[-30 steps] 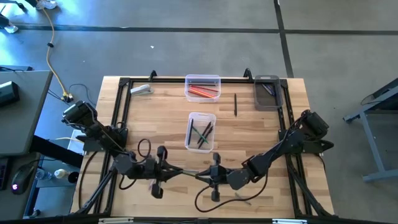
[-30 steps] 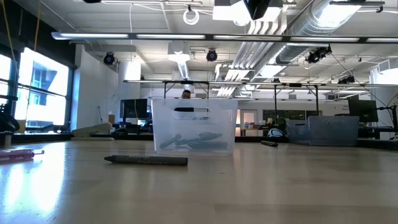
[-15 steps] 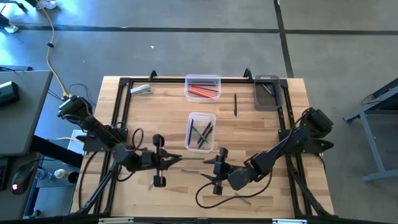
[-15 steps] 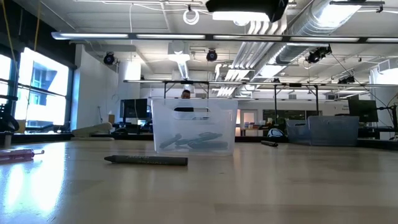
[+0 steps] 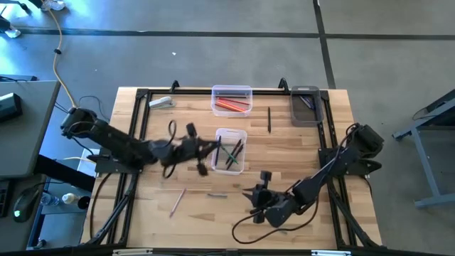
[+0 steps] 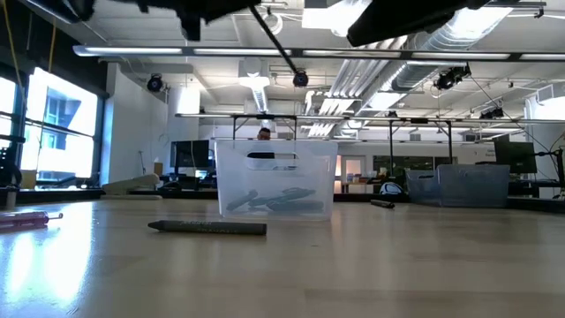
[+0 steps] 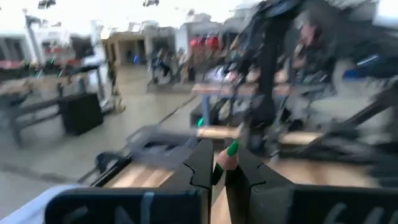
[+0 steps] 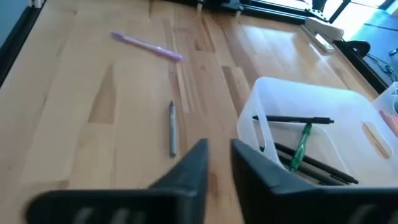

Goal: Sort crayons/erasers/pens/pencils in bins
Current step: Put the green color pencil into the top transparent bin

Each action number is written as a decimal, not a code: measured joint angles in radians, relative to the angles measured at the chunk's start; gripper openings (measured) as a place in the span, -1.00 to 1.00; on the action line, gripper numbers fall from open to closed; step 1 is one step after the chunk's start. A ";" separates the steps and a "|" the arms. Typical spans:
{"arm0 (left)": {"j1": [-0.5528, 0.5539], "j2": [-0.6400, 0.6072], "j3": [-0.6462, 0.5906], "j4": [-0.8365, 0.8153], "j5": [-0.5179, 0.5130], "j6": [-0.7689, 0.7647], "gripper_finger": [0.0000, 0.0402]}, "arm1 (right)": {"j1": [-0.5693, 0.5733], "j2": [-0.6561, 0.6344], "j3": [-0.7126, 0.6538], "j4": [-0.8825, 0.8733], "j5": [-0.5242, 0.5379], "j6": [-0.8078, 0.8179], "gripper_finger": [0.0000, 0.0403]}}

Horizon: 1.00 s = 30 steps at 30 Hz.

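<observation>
While the left gripper [image 5: 207, 148] hangs above the table [image 5: 284, 153] just left of the middle bin [image 5: 230, 150], its jaws are clenched on a green pencil [image 7: 231, 150], whose tip shows between the fingers [image 7: 200, 167] in the left wrist view. The middle bin, clear, holds dark pens and a green one [image 8: 301, 146]. The far clear bin [image 5: 232, 99] holds red pencils [image 5: 232, 105]; the dark grey bin [image 5: 306, 105] stands at the far right. A dark pencil [image 5: 269, 119] lies between those two bins. The right gripper [image 5: 249, 195] sits low over the near table, right of a grey crayon [image 5: 217, 194] and a pink pen [image 5: 176, 202]; its jaws stand slightly parted, grasping nothing.
</observation>
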 joint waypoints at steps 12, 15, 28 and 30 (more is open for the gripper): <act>0.476 0.081 0.410 -0.831 0.267 0.039 -0.99 | 0.021 0.000 0.000 -0.001 0.030 -0.052 -0.92; 0.573 0.143 0.495 -0.892 0.345 0.075 -0.99 | 0.020 0.001 0.000 -0.005 0.031 -0.077 -0.98; 0.748 0.525 0.807 -1.070 0.309 0.351 -0.99 | -0.011 0.001 0.000 -0.040 0.037 -0.161 -1.00; 0.752 0.564 0.827 -1.080 0.271 0.398 -0.99 | -0.014 0.001 -0.001 -0.054 0.048 -0.156 -1.00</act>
